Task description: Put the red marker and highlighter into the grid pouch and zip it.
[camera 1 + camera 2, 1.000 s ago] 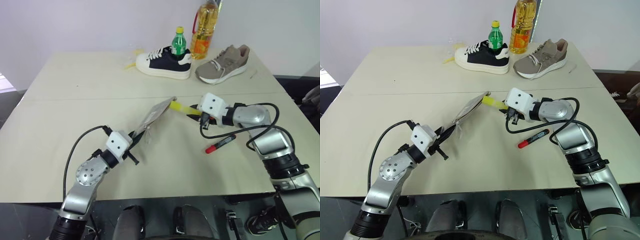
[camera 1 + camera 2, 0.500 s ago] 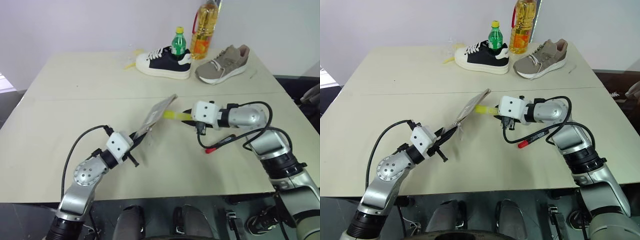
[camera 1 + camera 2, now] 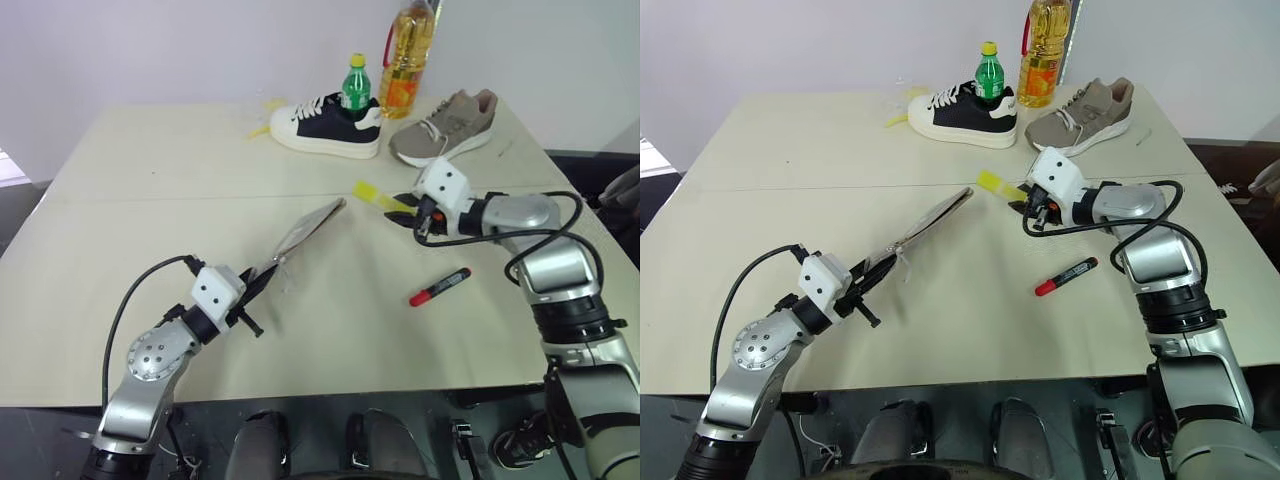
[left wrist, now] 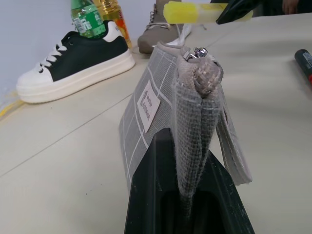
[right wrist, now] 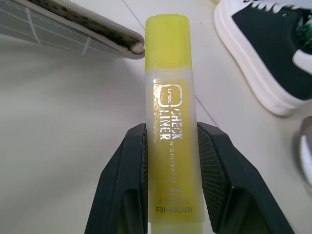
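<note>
Nothing is in the grid pouch (image 3: 300, 228) yet, which the left gripper (image 3: 868, 276) holds by jaws clamped on one end: the highlighter (image 5: 169, 127), clamped in the right gripper's (image 3: 414, 214) jaws, hovers just beside its narrowly open far end, and the red marker (image 3: 440, 287) lies on the table (image 3: 150, 200) well apart.

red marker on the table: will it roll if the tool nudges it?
Probably. The slim black-barrelled, red-capped marker looks round and lies flat on the smooth beige table, so a sideways nudge would likely roll it. It looks light and rigid; an end-on push should slide it.
</note>
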